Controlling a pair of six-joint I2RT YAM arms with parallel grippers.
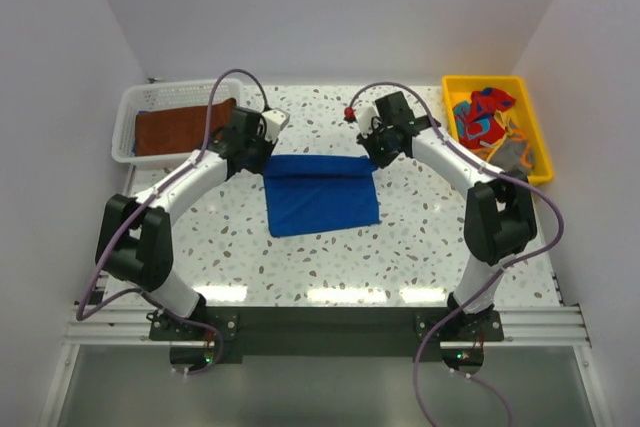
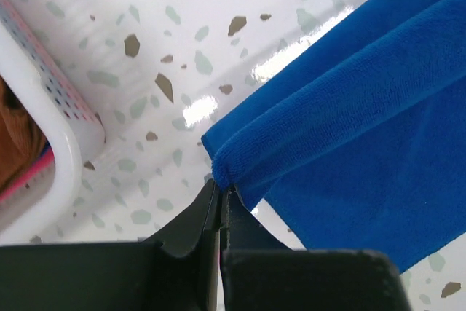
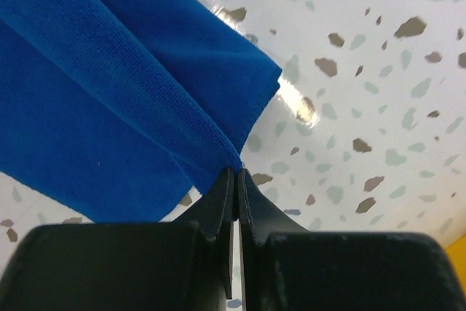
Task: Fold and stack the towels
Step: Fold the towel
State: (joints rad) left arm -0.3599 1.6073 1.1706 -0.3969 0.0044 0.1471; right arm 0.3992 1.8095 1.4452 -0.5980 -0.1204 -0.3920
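Clenched on the two far corners of the royal-blue soft rectangular towel, the left gripper and the right gripper are seen from above. The towel is spread mid-table between the arms. Its long axis is laid left to right, slightly skewed, and its far edge is doubled over towards the near side. The corners are judged to be held so that this edge can be carried across as a fold.

From the left wrist, the left gripper is shown pinched shut on a rolled towel corner, with the white lattice plastic basket close by.

From the right wrist, the right gripper is likewise shown closed on the opposite corner.
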